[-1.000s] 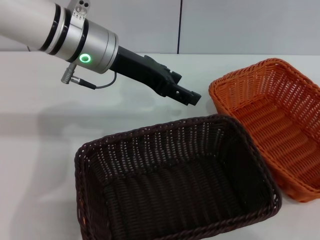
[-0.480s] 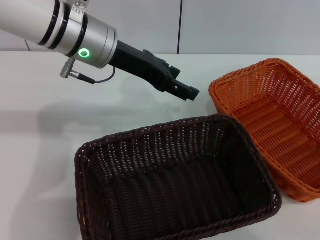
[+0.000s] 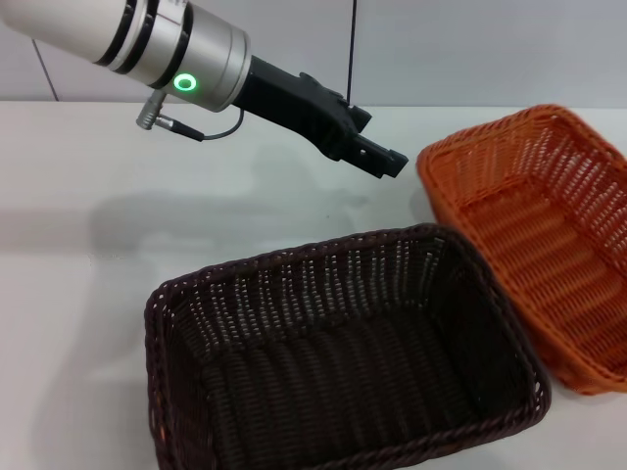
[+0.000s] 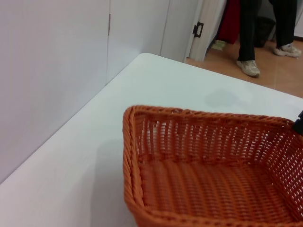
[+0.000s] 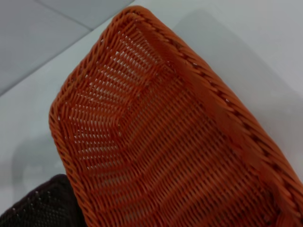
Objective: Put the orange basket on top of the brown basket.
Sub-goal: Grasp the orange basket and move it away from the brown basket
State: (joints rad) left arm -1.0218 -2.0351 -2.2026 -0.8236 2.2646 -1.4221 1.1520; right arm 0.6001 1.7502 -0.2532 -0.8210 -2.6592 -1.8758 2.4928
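The orange basket (image 3: 549,235) sits at the right of the white table, partly cut off by the picture's edge. It fills the right wrist view (image 5: 156,142) and shows in the left wrist view (image 4: 213,189). The brown basket (image 3: 294,294) sits in front at the middle, its right end close beside the orange one; a corner shows in the right wrist view (image 5: 42,205). My left gripper (image 3: 385,160) hangs above the table just left of the orange basket's far-left corner, touching nothing. My right gripper is out of view.
The white table (image 3: 98,245) runs to a grey wall at the back. In the left wrist view a person's legs (image 4: 255,33) stand on the floor beyond the table's far edge.
My left arm has moved up and to the right, closer to the orange basket's corner. The orange basket has shifted slightly to the right. The brown basket has not moved.
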